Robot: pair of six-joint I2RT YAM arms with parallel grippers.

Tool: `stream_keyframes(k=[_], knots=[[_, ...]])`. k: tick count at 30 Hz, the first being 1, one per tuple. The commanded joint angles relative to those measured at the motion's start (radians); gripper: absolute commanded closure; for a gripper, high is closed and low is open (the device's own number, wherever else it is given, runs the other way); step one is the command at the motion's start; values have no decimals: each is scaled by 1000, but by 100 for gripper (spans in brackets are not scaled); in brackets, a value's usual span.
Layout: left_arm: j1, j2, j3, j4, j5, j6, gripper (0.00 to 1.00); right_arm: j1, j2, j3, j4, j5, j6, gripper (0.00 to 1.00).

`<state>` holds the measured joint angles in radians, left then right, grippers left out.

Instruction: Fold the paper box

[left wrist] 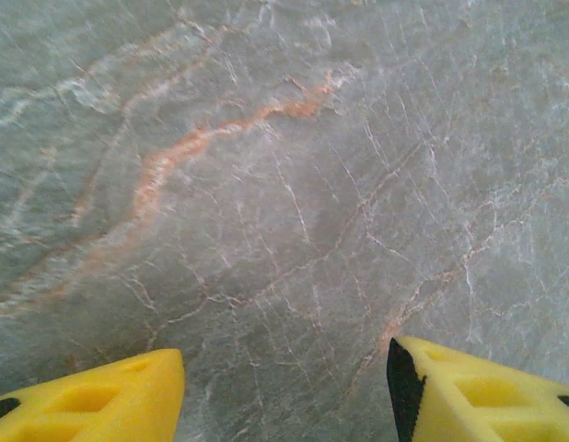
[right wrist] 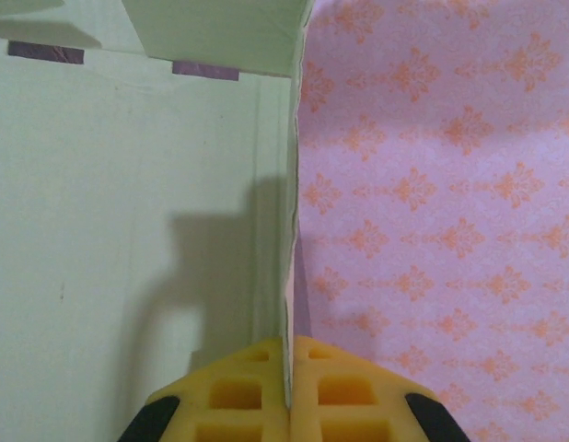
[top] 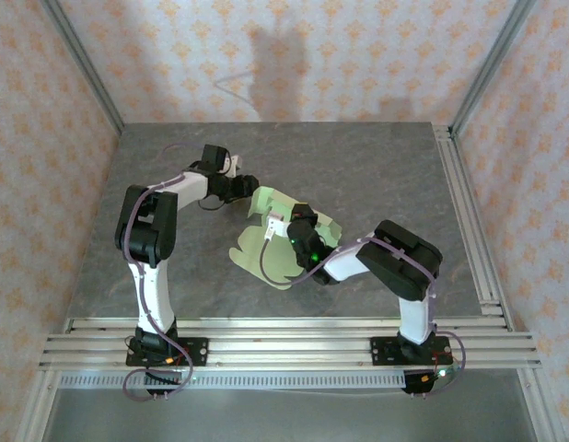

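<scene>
The paper box (top: 266, 260) is a pale green die-cut sheet with rounded tabs, lying mid-table with part of it lifted. My right gripper (top: 283, 223) reaches over it from the right. In the right wrist view its yellow fingers (right wrist: 238, 396) are shut on the sheet's thin edge, at the right gripper (right wrist: 289, 344), and the paper box (right wrist: 128, 230) rises to the left with a flap folded over at the top. My left gripper (top: 251, 184) sits at the sheet's far left corner. Seen from the left wrist, the left gripper (left wrist: 286, 354) is open over bare marble, nothing between its fingers (left wrist: 128, 396).
The grey marble table (top: 358, 175) has aluminium rails along its near edge (top: 284, 336) and right side (top: 469, 221). Patterned pink walls (top: 312, 55) and metal corner posts (top: 82, 64) close it in.
</scene>
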<state>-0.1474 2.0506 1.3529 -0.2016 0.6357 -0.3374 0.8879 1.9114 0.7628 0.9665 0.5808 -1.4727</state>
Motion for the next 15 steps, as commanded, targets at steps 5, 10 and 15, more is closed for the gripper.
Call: stream_keyframes(k=[5, 10, 15], knots=[[-10, -26, -31, 27, 67, 44, 41, 13, 28, 7, 37, 61, -32, 100], [-17, -81, -140, 178, 76, 2, 45, 12, 29, 9, 14, 62, -14, 100], [-37, -123, -230, 329, 86, -18, 46, 13, 27, 9, 5, 64, -3, 100]])
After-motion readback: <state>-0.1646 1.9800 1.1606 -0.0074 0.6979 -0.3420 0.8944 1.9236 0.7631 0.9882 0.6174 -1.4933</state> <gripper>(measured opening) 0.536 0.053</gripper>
